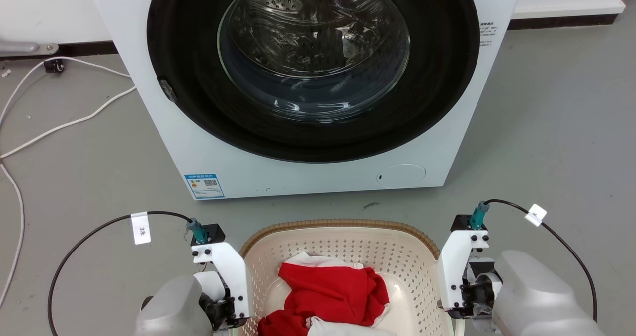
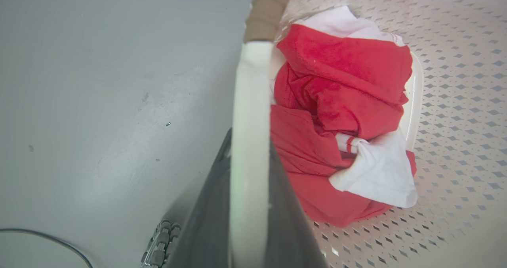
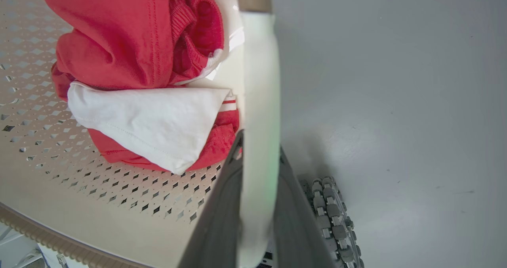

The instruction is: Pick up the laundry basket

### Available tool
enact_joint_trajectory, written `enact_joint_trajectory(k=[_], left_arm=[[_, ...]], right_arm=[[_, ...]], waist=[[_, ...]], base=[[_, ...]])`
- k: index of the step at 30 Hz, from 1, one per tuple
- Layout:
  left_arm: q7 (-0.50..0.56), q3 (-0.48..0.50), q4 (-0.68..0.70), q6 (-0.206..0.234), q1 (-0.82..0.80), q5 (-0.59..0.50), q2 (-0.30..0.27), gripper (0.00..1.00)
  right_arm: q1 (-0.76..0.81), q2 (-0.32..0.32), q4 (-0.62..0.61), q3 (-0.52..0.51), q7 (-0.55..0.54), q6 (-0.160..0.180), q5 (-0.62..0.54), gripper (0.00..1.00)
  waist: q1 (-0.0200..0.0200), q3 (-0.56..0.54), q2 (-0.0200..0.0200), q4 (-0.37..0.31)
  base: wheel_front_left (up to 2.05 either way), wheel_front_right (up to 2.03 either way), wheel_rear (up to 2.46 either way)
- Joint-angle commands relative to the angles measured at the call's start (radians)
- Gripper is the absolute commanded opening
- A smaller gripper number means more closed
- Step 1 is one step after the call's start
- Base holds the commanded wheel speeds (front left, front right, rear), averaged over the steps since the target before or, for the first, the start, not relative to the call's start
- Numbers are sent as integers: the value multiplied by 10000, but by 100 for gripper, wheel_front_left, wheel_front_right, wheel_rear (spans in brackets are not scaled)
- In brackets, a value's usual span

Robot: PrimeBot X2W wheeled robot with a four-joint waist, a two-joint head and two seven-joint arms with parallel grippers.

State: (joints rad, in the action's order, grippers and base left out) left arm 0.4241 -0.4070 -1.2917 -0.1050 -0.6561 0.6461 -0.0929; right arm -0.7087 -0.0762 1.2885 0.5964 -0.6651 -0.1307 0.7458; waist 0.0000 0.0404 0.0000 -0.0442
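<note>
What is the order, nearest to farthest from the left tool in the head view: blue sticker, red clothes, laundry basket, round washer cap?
1. laundry basket, against the left tool.
2. red clothes, inside the basket, to its right.
3. blue sticker, ahead, left side.
4. round washer cap, ahead, right side.

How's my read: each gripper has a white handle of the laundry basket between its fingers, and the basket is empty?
Not empty: the laundry basket holds red and white clothes, plain in the left wrist view. The rest stands: the left gripper and the right gripper each have a white handle between their fingers.
</note>
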Motion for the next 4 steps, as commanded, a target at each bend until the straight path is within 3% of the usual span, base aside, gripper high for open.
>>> enact_joint_trajectory(k=[1, 4], left_arm=[[-37, 6, 29, 35, -206, 31, -84, 0], [-41, -16, 30, 45, -196, 62, -85, 0]], right_arm=[[-72, -75, 34, 29, -12, 0, 13, 0], [-48, -75, 34, 22, -33, 0, 22, 0]], waist=[[0, -6, 0, 1], [0, -25, 0, 1]], base=[[0, 0, 0], [0, 0, 0]])
